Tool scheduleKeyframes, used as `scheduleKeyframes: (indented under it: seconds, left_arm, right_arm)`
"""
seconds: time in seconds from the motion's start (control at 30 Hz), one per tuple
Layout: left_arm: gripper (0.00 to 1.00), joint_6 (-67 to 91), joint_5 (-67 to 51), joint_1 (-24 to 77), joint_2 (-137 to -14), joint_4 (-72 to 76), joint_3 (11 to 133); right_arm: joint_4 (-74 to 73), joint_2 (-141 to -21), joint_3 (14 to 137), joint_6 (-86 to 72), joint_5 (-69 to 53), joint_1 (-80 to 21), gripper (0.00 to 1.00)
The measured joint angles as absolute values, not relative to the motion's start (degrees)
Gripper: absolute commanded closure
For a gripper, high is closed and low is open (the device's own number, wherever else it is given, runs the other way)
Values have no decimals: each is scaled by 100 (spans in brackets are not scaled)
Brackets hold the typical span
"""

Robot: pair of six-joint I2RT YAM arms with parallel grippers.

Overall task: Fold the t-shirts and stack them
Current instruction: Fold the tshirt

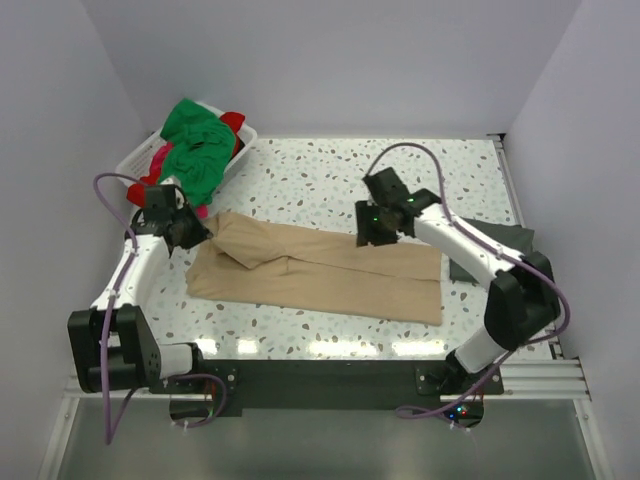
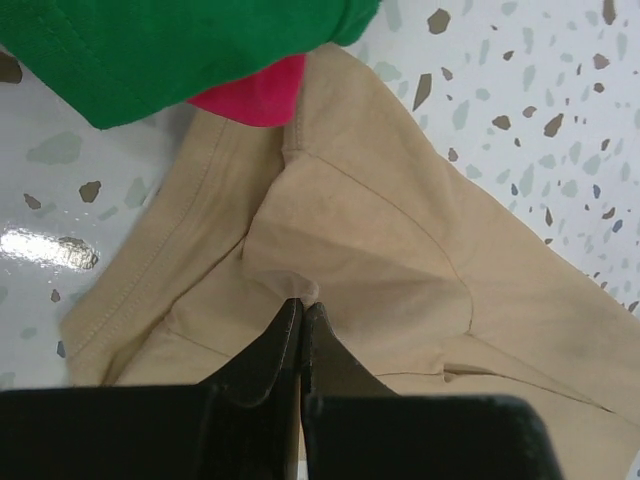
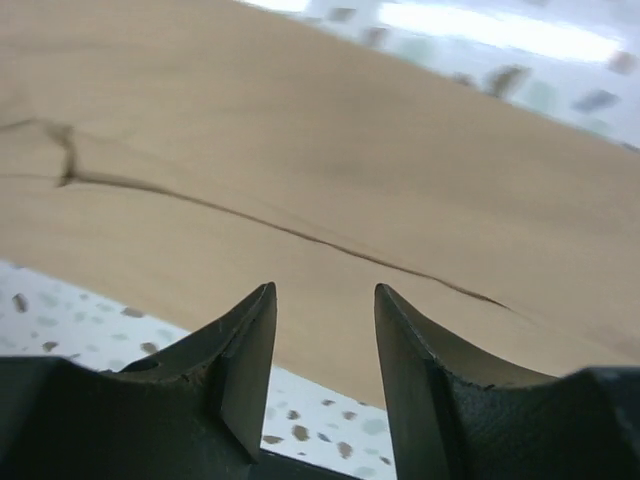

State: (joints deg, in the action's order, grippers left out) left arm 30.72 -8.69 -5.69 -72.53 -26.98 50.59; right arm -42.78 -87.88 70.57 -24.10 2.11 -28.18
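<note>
Tan pair of trousers (image 1: 320,272) pinched at one end
Left gripper (image 2: 304,303) clamps its left fold; right gripper (image 3: 324,287), jaws apart, above its far edge.

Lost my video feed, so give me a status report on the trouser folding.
Left tool shut, pinching tan trousers. Right tool open over their far edge. Green shirt spills from basket beside left tool.

No readable text, label, brand or number anywhere — none on any surface.
</note>
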Motion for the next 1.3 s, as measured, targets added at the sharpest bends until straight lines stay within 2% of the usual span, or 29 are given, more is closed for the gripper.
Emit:
scheduleKeyframes:
  seconds: [0.2,0.4,0.8,1.07,1.17,1.3]
  left_arm:
    - [100,2770,-913,-755,-7950,-2390,5059]
    - [100,2528,-1057,-790,-8506,-2067,5059]
    - [100,2335,-1201,-1035,-8735,-1734,5059]
    - [100,2338,-1363,-1039,-8735,-1686,5059]
    - [100,2340,-1400,-1039,-8735,-1680,5059]
    - [100,2340,-1444,-1039,-8733,-1678,5059]
  right_arm:
    - [-3393,-10403,8270,-2720,-427,-4353,56]
    - [-2755,-11636,9244,-2982,-880,-5282,57]
    - [-2353,-12908,10245,-3216,-943,-5551,57]
    - [-2438,-13406,10796,-3190,-561,-5551,56]
    - [-2552,-13491,10940,-3168,-416,-5551,63]
    - [-2707,-13561,11067,-3103,-233,-5551,80]
